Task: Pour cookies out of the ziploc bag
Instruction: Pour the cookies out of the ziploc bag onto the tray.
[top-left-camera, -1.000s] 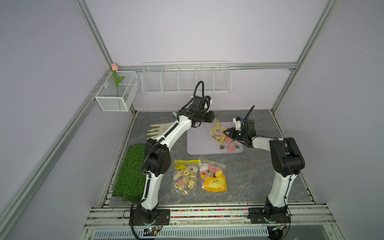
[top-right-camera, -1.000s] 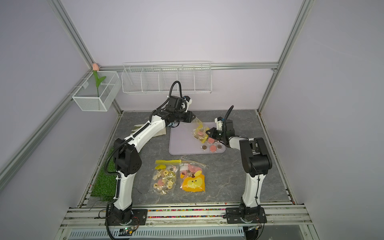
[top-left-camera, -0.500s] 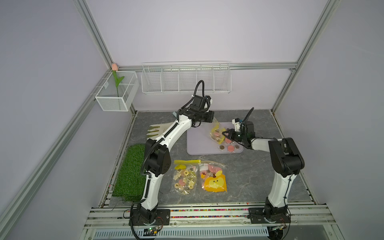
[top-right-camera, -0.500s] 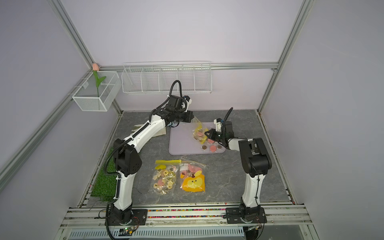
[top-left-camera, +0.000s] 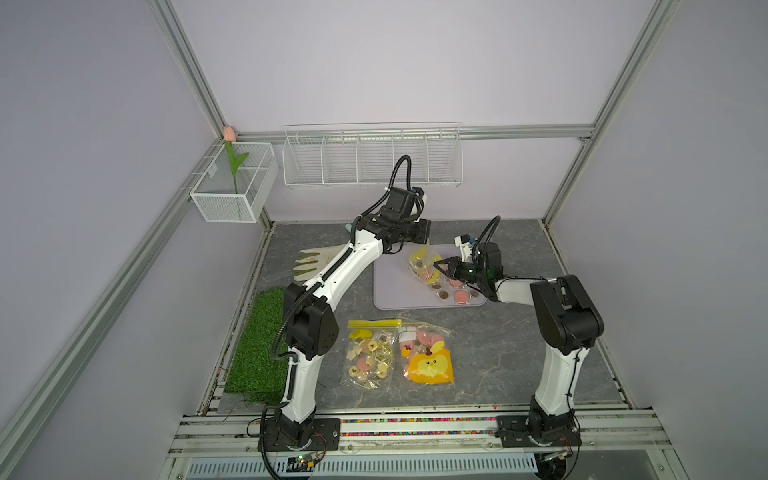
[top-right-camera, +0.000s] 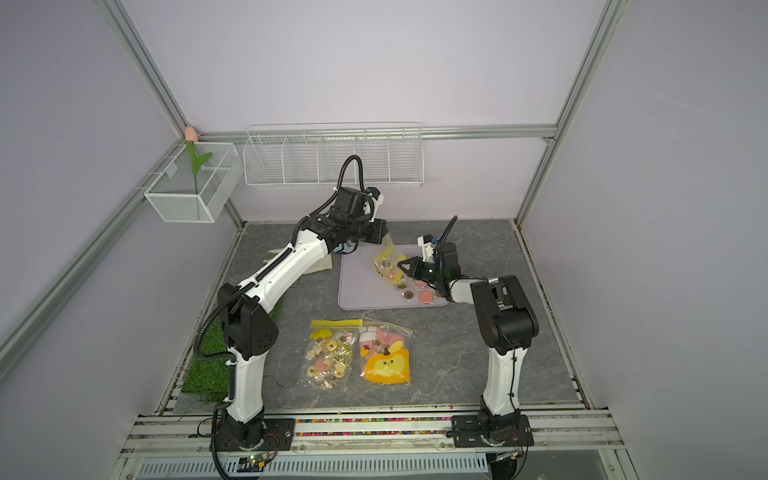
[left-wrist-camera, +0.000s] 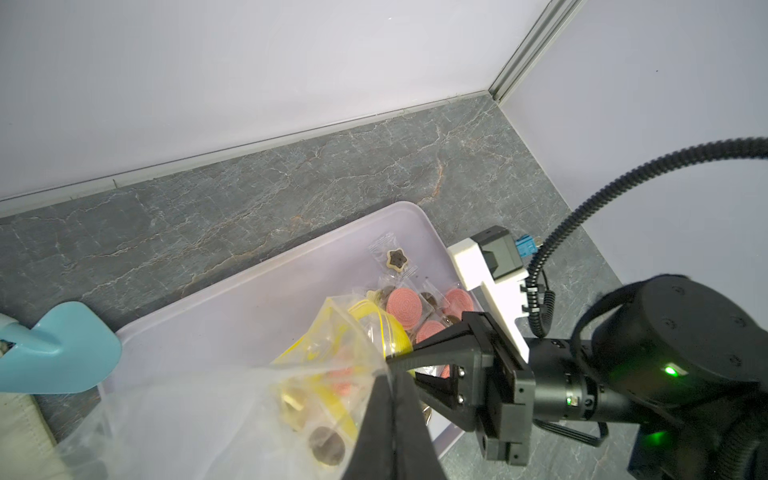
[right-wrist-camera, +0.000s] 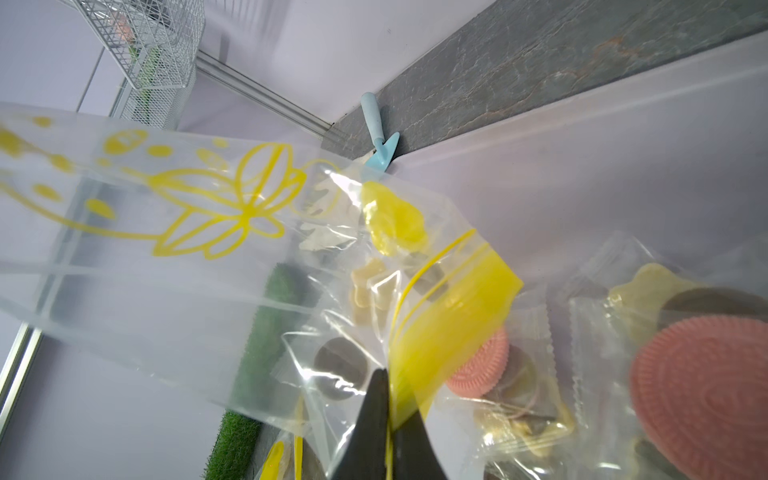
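A clear ziploc bag (top-left-camera: 419, 261) (top-right-camera: 386, 259) with yellow print and a yellow zip strip hangs over the lavender tray (top-left-camera: 395, 291) (top-right-camera: 361, 291). My left gripper (left-wrist-camera: 388, 374) (top-left-camera: 420, 243) is shut on the bag's film from above. The right gripper (right-wrist-camera: 384, 374) (top-left-camera: 436, 264) is shut on the film beside the zip strip (right-wrist-camera: 449, 316), well below the left one. Several cookies (top-left-camera: 451, 291) (left-wrist-camera: 404, 307) (right-wrist-camera: 698, 395), pink discs and brown pieces in small wrappers, lie on the tray. Others (left-wrist-camera: 326, 446) (right-wrist-camera: 340, 365) sit inside the bag.
Two more filled bags (top-left-camera: 370, 359) (top-left-camera: 428, 357) lie near the table's front. A green turf mat (top-left-camera: 257, 345) is at the left, a cream glove (top-left-camera: 316, 262) and a blue trowel (left-wrist-camera: 62, 353) behind it. A wire basket (top-left-camera: 372, 160) hangs on the back wall.
The right gripper has moved a little left over the tray with the bag's edge. The left arm has hardly moved.
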